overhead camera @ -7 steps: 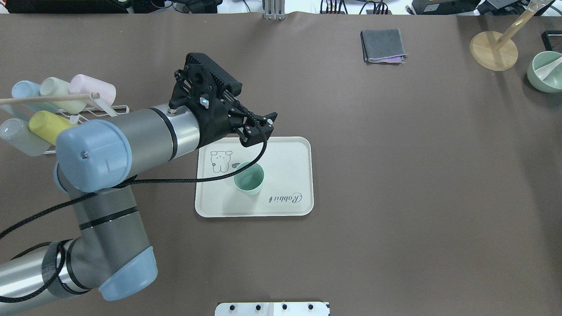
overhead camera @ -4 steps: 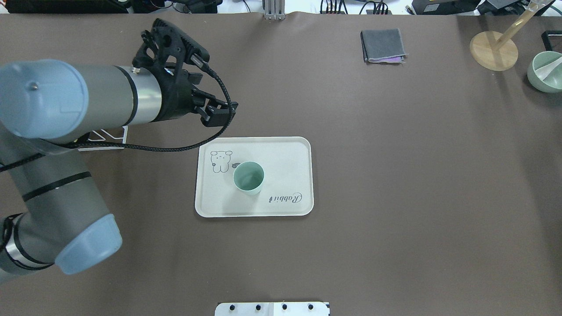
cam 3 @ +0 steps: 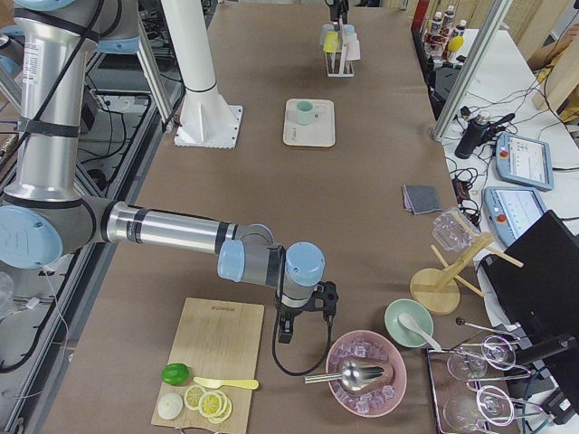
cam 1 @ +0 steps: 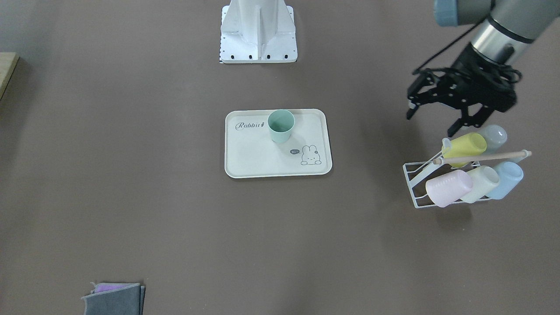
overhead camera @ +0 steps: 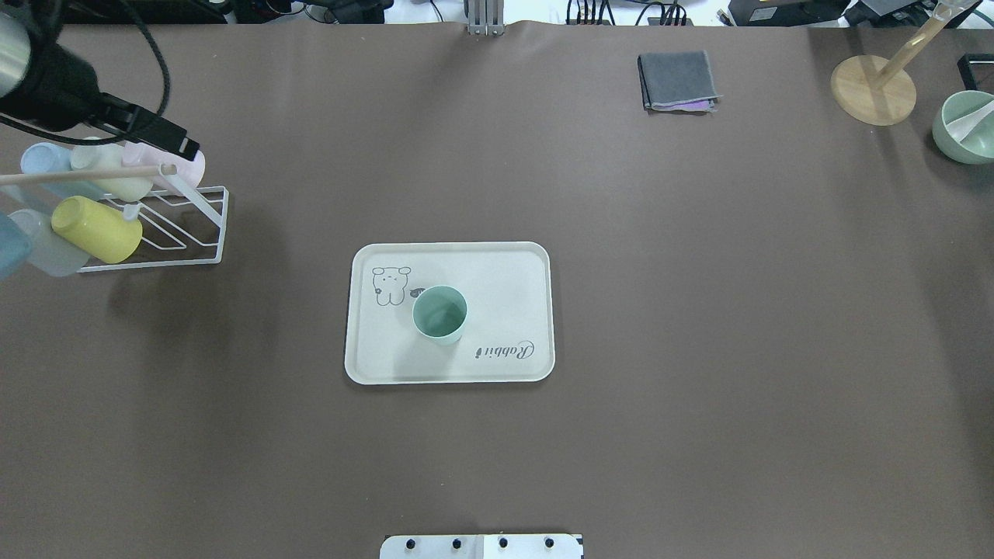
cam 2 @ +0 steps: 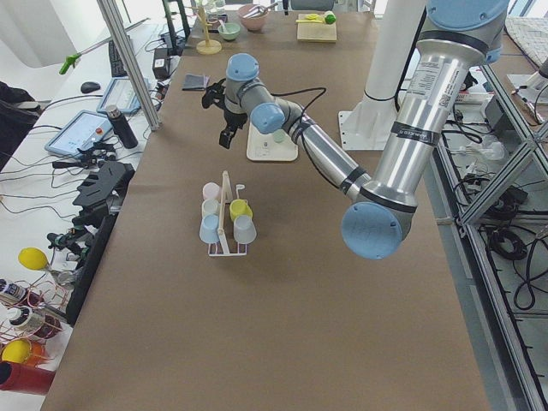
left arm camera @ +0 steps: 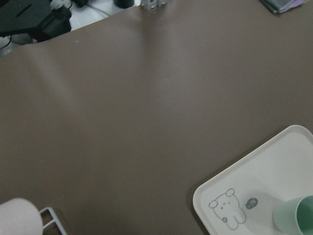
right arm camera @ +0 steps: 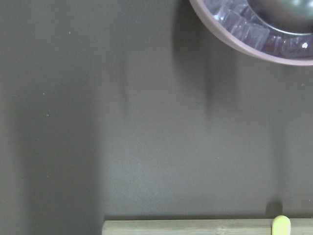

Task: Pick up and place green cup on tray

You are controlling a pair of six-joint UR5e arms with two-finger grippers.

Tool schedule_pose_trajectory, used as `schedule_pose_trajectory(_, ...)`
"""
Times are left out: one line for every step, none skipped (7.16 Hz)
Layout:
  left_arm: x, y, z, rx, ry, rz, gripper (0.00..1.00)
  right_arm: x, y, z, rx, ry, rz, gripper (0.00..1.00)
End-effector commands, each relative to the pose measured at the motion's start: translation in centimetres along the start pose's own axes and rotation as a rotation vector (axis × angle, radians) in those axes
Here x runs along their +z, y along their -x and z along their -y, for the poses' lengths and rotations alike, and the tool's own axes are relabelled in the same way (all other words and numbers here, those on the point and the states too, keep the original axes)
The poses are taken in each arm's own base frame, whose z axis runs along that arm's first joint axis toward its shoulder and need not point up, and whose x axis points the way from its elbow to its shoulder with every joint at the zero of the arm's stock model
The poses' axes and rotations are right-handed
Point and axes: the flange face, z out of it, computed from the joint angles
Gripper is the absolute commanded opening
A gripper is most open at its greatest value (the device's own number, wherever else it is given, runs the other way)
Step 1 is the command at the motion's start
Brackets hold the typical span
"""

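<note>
**Left gripper (cam 1: 431,124) pulled clear, green cup (overhead camera: 439,313) left on tray (overhead camera: 505,272)**

Moved well away since a second ago: the left gripper, seen then over the tray's edge, is now found above the wire rack (overhead camera: 223,229) of pastel cups, with open table between it and the tray. Its fingers are spread wide apart and nothing is held between them. That much is shown plainly in the front-facing view. From overhead the same gripper is mostly cut off by the top left corner, and only one dark fingertip is made out there, over the pink cup (overhead camera: 190,169).

The green cup is unmoved. It is seen upright, mouth up, near the middle of the tray, between the bunny drawing and the "Rabbit" script. In the left wrist view only a corner of the tray is caught, the cup is clipped by the lower right edge, and no fingers are seen.

The right gripper (cam 3: 303,316) is shown only in the right side view, small, low over the table between a wooden board (cam 3: 222,348) and a pink bowl (cam 3: 366,371) of ice. Its fingers are apart. By its own wrist camera only bare table, the bowl's rim and the board's edge are given.
</note>
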Motion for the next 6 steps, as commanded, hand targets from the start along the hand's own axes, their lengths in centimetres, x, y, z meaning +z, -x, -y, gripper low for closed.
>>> schedule_pose_trajectory(-1.8, 12.7, -4.9, -0.242, 0.072, 0.013, 0.98, 0.0, 0.0, 0.0, 0.0, 0.0, 0.0, 1.0)
schedule_pose_trajectory(-2.4, 16.2, -7.1, -0.306, 0.082, 0.03, 0.98, 0.0, 0.0, 0.0, 0.0, 0.0, 0.0, 1.0)
schedule_pose_trajectory(-2.4, 21.6, -10.6, -0.304, 0.11, 0.06, 0.98, 0.0, 0.0, 0.0, -0.001, 0.001, 0.0, 1.0)
schedule_pose_trajectory(-1.9, 27.3, -18.0, -0.312, 0.178, 0.086, 0.98, 0.0, 0.0, 0.0, 0.0, 0.0, 0.0, 1.0)
schedule_pose_trajectory(-1.9, 29.1, -21.3, -0.361, 0.21, 0.079, 0.98, 0.0, 0.0, 0.0, 0.0, 0.0, 0.0, 1.0)
schedule_pose_trajectory(-1.5, 31.1, -23.5, -0.438, 0.253, 0.074, 0.98, 0.0, 0.0, 0.0, 0.0, 0.0, 0.0, 1.0)
